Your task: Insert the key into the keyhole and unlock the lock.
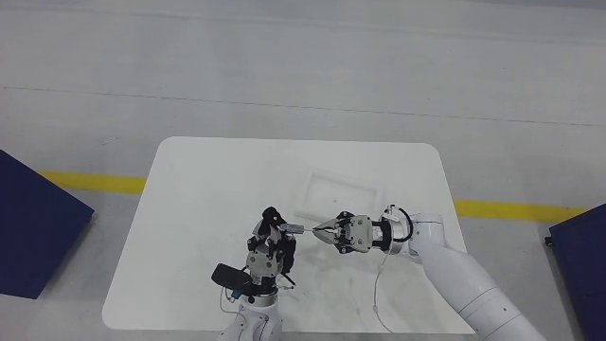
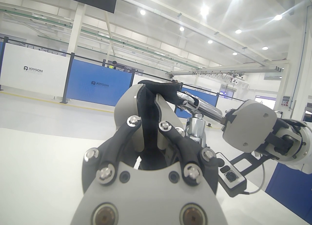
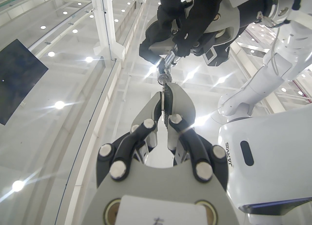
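White table [image 1: 189,208] in a bright factory hall, and the action is in the air above it. The key [image 3: 162,104] is thin, flat metal: light, stiff and slick, best pinched on its broad bow. That's just where the right gripper [image 3: 164,95] has it, fingers narrowed flat on both faces. The blade points straight at the lock [image 3: 167,61], tip right at the keyhole end [image 3: 163,79]; how deep it sits, I can't tell. The chrome lock looks heavier, hard and slippery. The left gripper [image 2: 156,89], black-padded fingers clamped round the lock's body, holds it facing the key. Turning will likely need a firm, square grip.
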Controlling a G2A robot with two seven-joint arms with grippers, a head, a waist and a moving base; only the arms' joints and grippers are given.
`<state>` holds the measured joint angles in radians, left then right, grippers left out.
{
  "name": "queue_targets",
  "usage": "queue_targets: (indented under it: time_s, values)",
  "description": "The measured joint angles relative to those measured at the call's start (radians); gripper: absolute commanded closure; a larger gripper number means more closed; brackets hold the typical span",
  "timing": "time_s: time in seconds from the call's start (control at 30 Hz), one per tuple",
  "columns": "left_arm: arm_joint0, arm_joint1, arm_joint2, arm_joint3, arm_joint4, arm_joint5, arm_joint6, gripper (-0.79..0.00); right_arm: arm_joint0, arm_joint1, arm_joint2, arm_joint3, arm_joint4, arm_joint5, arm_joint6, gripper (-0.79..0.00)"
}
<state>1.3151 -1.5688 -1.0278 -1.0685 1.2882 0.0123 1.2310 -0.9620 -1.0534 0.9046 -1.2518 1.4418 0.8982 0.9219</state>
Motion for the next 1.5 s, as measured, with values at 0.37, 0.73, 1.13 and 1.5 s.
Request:
queue_targets:
  time_s: [0.37,0.73,1.13,1.5]
  values:
    - [-0.007,-0.001,-0.004,0.015,0.038,0.030,0.010,0.000,-0.019,0.001,0.045,-0.024,0.093,0.094,-0.166,0.000]
    - [-0.011,-0.003,-0.005,0.025,0.053,0.037,0.017,0.000,-0.007,0.019,-0.021,-0.038,0.326,0.114,-0.299,0.000]
    - [-0.009,-0.005,-0.009,0.025,0.056,0.037,0.020,0.000,0.015,0.057,-0.070,-0.060,0.424,0.114,-0.358,0.000]
    - [-0.010,-0.006,-0.012,0.028,0.065,0.041,0.025,0.000,0.039,0.077,-0.109,-0.060,0.508,0.114,-0.399,0.000]
